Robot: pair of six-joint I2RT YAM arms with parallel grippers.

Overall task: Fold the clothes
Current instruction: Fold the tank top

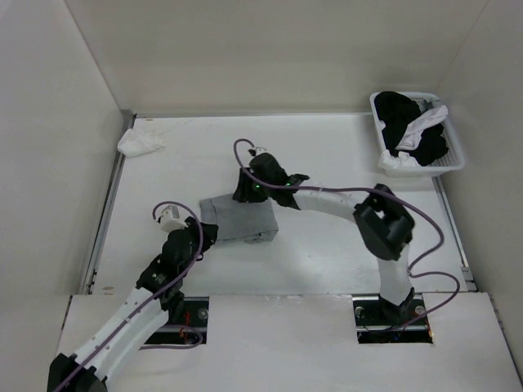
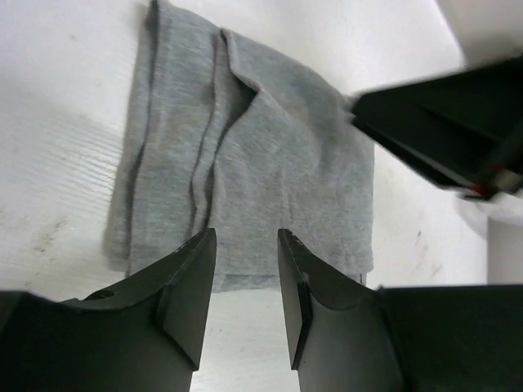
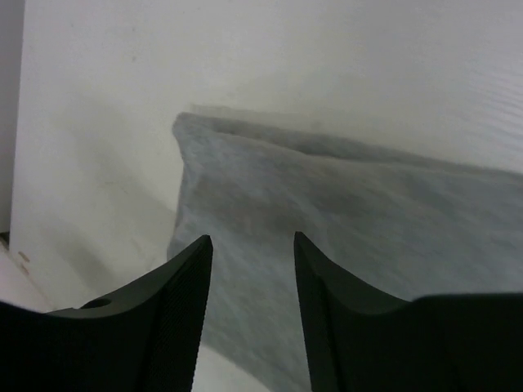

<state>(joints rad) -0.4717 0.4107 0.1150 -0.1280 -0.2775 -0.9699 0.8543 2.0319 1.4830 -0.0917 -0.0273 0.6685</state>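
Both parted, gripping nothing: left fingers point(image 2: 192, 278) at the 7 o'clock edge of the grey tank top point(image 1: 239, 219), right fingers point(image 3: 180, 286) at its 12 o'clock edge. Folded compact, mid-tabletop point(image 1: 327, 155). Parted probably to leave the fold lying flat.

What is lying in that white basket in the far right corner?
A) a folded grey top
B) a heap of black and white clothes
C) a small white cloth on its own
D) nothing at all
B: the basket holds a heap of black and white garments, while the grey top lies folded well apart from it.
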